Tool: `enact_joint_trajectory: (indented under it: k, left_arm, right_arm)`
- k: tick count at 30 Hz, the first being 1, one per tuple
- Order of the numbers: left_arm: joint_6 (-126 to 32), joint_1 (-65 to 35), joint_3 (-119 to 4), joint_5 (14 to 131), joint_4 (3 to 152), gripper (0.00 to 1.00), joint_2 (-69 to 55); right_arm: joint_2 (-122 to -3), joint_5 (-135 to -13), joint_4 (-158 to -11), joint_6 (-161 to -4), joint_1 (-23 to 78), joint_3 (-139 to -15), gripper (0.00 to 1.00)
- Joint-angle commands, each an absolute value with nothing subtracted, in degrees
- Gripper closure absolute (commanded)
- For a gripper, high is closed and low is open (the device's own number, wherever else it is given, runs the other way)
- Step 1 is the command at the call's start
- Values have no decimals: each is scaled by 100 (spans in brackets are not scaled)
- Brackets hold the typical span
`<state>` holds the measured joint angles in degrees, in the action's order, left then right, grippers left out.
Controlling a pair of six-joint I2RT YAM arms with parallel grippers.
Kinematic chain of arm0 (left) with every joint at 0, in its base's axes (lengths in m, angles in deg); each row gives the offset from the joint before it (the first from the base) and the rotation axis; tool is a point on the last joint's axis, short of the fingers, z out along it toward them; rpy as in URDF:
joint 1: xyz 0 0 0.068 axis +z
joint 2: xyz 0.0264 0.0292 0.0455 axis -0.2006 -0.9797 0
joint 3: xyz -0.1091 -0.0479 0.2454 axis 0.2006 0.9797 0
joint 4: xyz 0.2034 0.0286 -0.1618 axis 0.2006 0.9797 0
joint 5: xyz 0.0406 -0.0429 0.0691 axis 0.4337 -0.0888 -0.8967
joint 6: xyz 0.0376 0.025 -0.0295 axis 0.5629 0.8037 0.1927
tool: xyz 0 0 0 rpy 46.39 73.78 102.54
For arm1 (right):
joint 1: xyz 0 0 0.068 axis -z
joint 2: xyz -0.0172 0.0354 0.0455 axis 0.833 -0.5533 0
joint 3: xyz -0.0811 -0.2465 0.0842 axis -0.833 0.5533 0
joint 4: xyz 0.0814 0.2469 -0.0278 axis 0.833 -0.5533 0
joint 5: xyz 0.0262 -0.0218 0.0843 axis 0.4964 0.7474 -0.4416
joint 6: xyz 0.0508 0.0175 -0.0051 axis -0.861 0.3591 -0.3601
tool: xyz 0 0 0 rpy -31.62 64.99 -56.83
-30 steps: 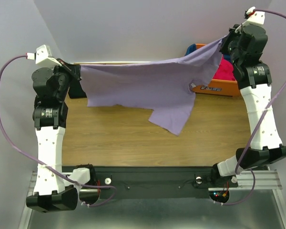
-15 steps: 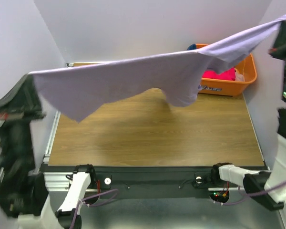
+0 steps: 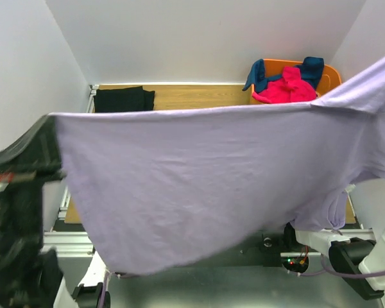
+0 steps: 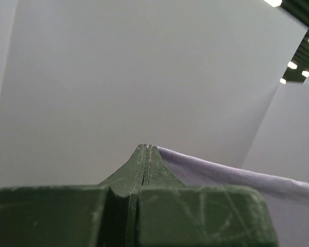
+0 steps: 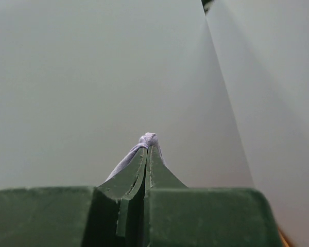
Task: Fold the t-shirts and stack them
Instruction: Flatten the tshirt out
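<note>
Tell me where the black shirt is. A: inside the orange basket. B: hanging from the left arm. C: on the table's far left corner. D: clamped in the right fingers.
C: the black shirt lies on the table at its far left corner, away from the basket.
</note>
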<state>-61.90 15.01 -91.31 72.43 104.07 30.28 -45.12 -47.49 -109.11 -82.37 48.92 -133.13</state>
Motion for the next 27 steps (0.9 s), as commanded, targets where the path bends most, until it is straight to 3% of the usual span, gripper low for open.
enact_joint_trajectory:
  k: [1,7,14,19,23,27]
  left_arm:
    - [-6109,1518,-8188,7703,10279,100,2629]
    - [-5678,1518,-5974,7835,9550,100,2542]
    - [-5266,1518,-3540,7915,7872,100,1488]
    - [-4940,1509,-3255,7791,6985,100,-251]
    - [-4746,1482,-3693,7861,6851,100,-1814]
    - [-4518,1377,-4011,7774,6886,100,-2441]
  right_arm:
    - [-4810,-4753,-10893,-8261,4929,-12577,100]
    - [-4889,-4964,-10831,-8595,4938,-10635,100]
    - [-5319,-5122,-10111,-8797,4938,-8359,100]
    - [-6441,-5403,-9479,-8824,4938,-7557,100]
    - [-7251,-5579,-9372,-8868,4929,-7460,100]
    - [-7683,-5676,-9346,-8815,4938,-7538,100]
